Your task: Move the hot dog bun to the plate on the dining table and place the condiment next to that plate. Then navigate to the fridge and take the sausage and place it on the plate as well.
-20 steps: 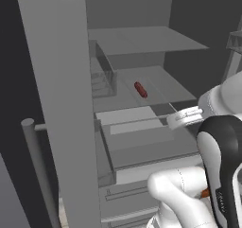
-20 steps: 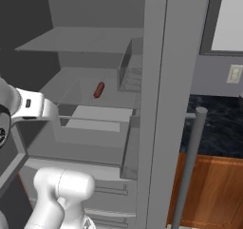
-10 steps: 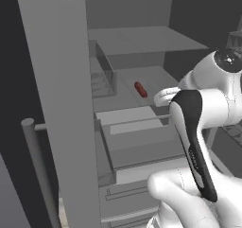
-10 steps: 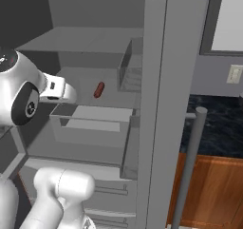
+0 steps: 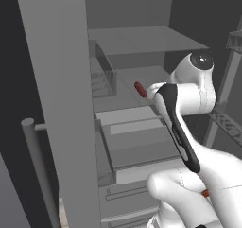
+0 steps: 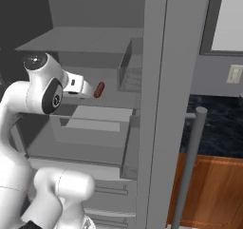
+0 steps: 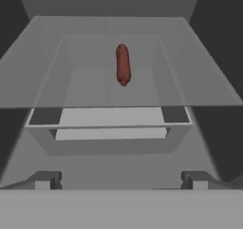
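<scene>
- Hand view: the two-finger claw (image 7: 121,179) stands wide apart with nothing between its small blocky grey tips, well short of the sausage.
- Ahead lies the short, smooth, dark red-brown sausage (image 7: 123,64), a rounded cylinder resting lengthwise on a flat translucent grey shelf (image 7: 199,81).
- Below the shelf sits a boxy, clear-walled drawer (image 7: 109,133).
- Around them stands the tall matte grey metal fridge (image 6: 159,104), its door open, with a long round bar handle (image 6: 190,161).
</scene>
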